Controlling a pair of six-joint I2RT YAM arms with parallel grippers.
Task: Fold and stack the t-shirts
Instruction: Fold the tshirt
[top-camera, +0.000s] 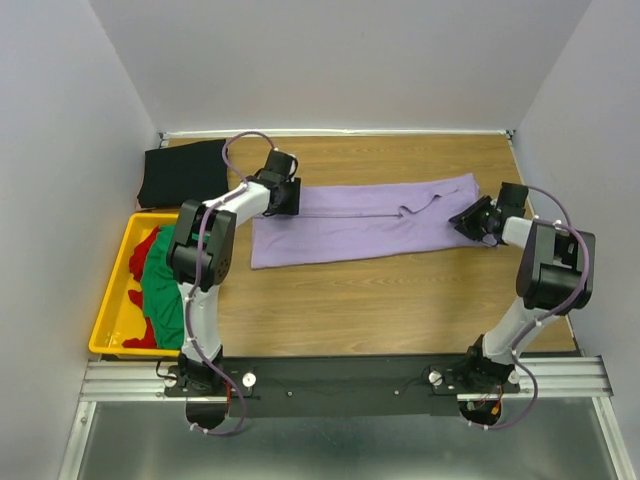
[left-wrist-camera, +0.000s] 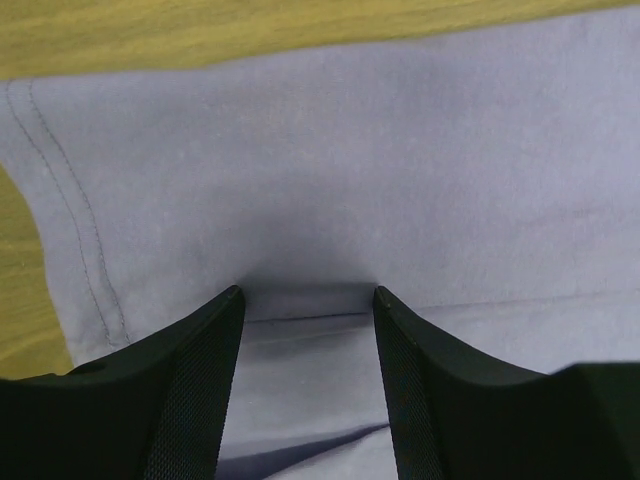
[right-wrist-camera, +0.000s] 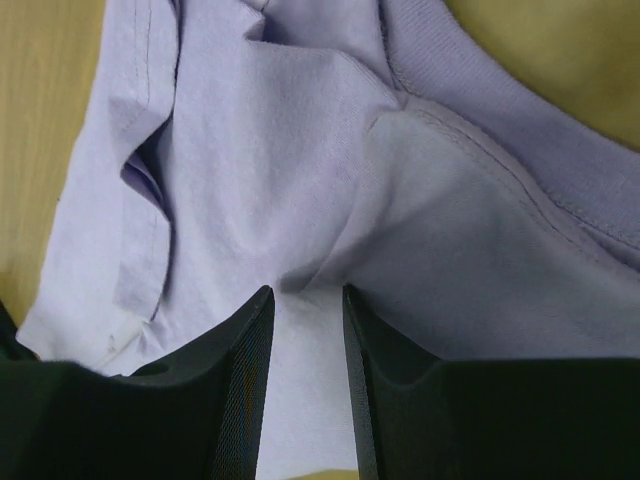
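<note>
From above, shows lavender t-shirt (top-camera: 365, 222) as a long band across the desk (top-camera: 400, 300), left tool (top-camera: 287, 200) on its left end, right tool (top-camera: 466, 222) on its right. Left wrist: shows fingers (left-wrist-camera: 190, 400) wide apart, pressed onto cloth. Right wrist: shows fingers (right-wrist-camera: 240, 400) close together, pinching a fold.

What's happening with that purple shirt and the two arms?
The purple shirt lies folded into a long strip. The left gripper is on its hem end, the right gripper on its collar end, cloth between their fingers. A black shirt lies folded at the back; a green shirt and a red shirt sit in the yellow crate.
</note>
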